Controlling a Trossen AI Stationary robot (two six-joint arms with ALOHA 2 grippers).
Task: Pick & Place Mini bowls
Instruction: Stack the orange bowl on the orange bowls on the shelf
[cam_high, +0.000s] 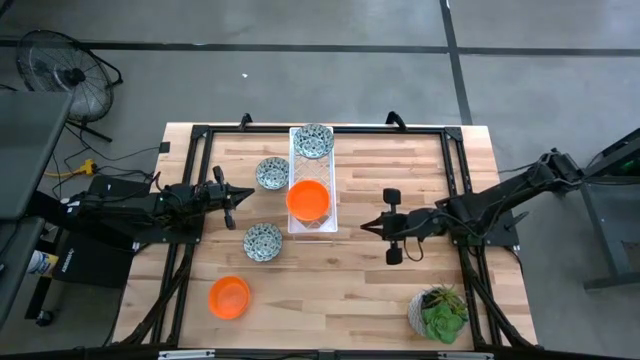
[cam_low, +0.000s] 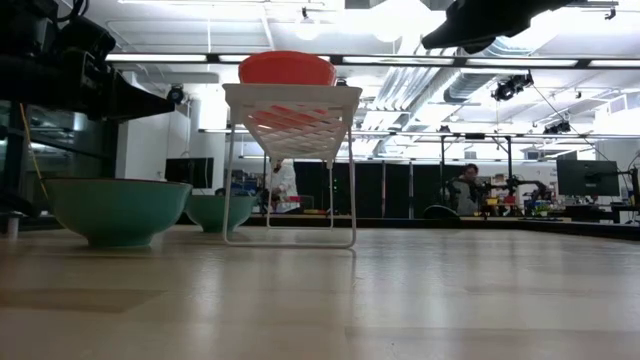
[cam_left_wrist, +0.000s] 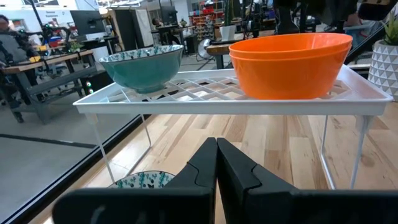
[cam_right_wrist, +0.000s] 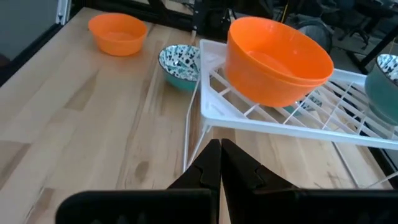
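Observation:
A white lattice tray (cam_high: 297, 222) stands on thin legs mid-table. On it sit two stacked orange-red bowls (cam_high: 308, 200) (cam_left_wrist: 289, 65) and, at its far end, one patterned bowl (cam_high: 313, 141) (cam_left_wrist: 144, 65). Two more patterned bowls (cam_high: 271, 173) (cam_high: 263, 241) and a third orange-red bowl (cam_high: 229, 297) rest on the table left of the tray. My left gripper (cam_high: 240, 197) (cam_left_wrist: 216, 168) hovers shut just left of the tray. My right gripper (cam_high: 368, 227) (cam_right_wrist: 220, 165) hovers shut to the tray's right, pointing at it.
A pale pot with a green plant (cam_high: 438, 312) stands at the table's near right corner. A black frame (cam_high: 452, 150) runs around the work area. Bare wood lies between the tray and the right gripper and along the near edge. People show far off in the room.

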